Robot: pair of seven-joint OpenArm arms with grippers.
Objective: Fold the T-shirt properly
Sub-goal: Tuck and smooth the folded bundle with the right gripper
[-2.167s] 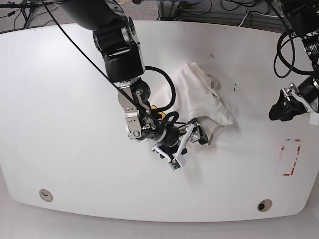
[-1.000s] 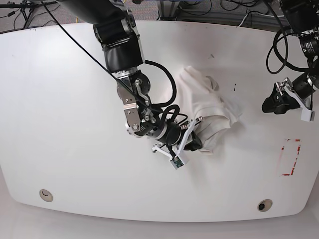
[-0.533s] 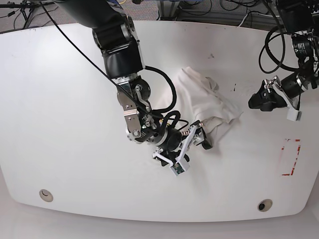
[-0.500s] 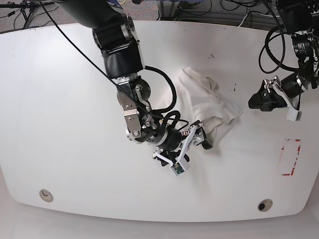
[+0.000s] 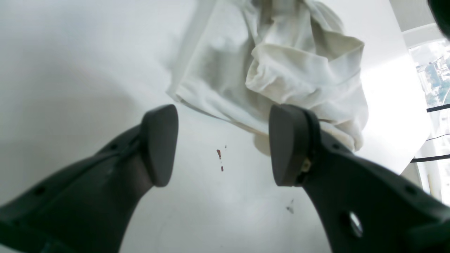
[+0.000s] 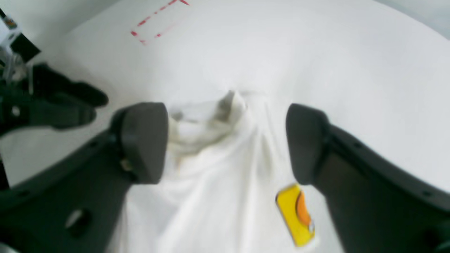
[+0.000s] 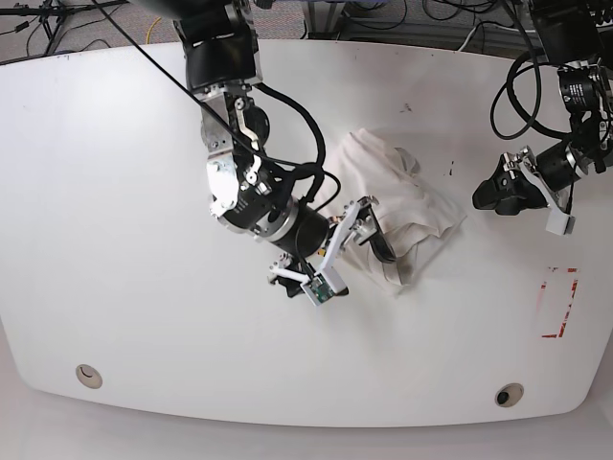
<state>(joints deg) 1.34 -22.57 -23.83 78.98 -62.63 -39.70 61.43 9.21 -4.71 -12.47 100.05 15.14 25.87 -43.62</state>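
From the left wrist camera, the left claw (image 5: 223, 146) has its two dark fingers (image 5: 160, 144) spread well apart with nothing between them but bare white table (image 5: 70, 70). Just beyond the fingertips lies the shirt (image 5: 274, 66), an off-white heap bunched into thick folds and creases, with one rolled hem along its near edge. A few small red specks (image 5: 219, 154) mark the tabletop between the fingers.

From the right wrist camera, the right claw (image 6: 225, 140) is also spread wide, hanging over the shirt (image 6: 211, 182) without pinching it. The cloth here looks soft and rumpled, rising to a little peak between the fingertips, and a small yellow label with an orange patch (image 6: 295, 214) sits on it near the finger on the picture's right. Farther off, red dashed marks (image 6: 154, 21) show on the table, and the other arm's dark claw is at the picture's left edge.

From the overhead camera, the shirt (image 7: 402, 196) lies crumpled near the middle of the table (image 7: 115, 192), a lopsided mound rather than a flat spread; no print shows. The right claw (image 7: 369, 235) hangs at the shirt's lower left edge, fingers apart. The left claw (image 7: 493, 195) is beside the shirt's right edge, a little apart from it, over bare table. A red outlined rectangle (image 7: 558, 302) is taped near the table's right side.
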